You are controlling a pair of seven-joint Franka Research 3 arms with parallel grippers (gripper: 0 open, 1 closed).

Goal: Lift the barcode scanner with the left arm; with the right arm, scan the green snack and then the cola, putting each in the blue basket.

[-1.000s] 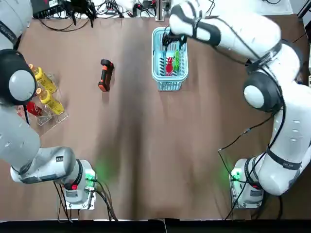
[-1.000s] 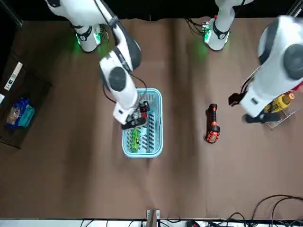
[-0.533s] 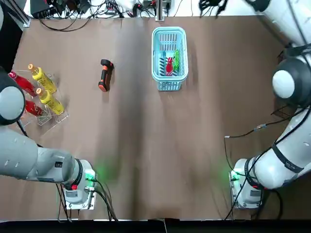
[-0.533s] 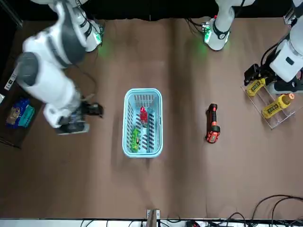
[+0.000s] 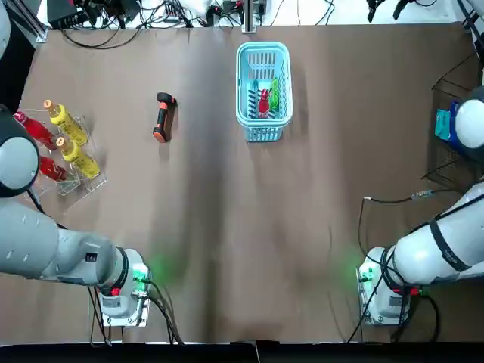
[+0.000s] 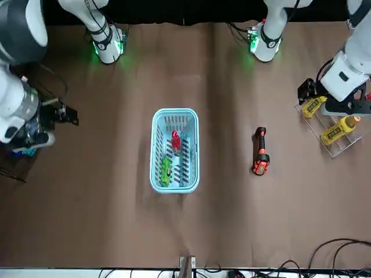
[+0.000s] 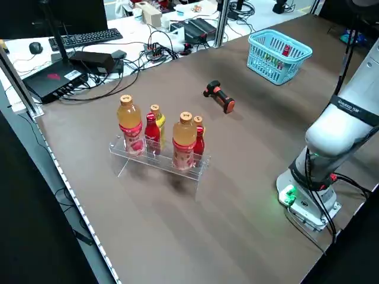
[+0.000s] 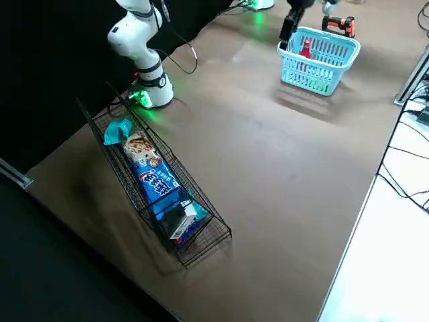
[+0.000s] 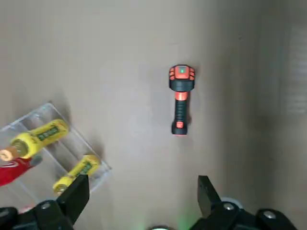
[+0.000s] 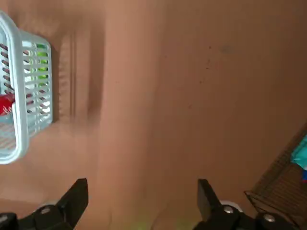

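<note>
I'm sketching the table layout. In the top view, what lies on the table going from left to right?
bottles → barcode scanner → blue basket → wire basket

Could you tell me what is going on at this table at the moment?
Neither arm is holding anything. The green snack packet and the red cola already lie in the blue plastic basket. The orange-and-black barcode scanner lies flat on the brown table. The left gripper hangs open, high up near the clear rack of bottles. The right gripper hangs open over bare table on the robot's right, near the black wire basket of snacks.
</note>
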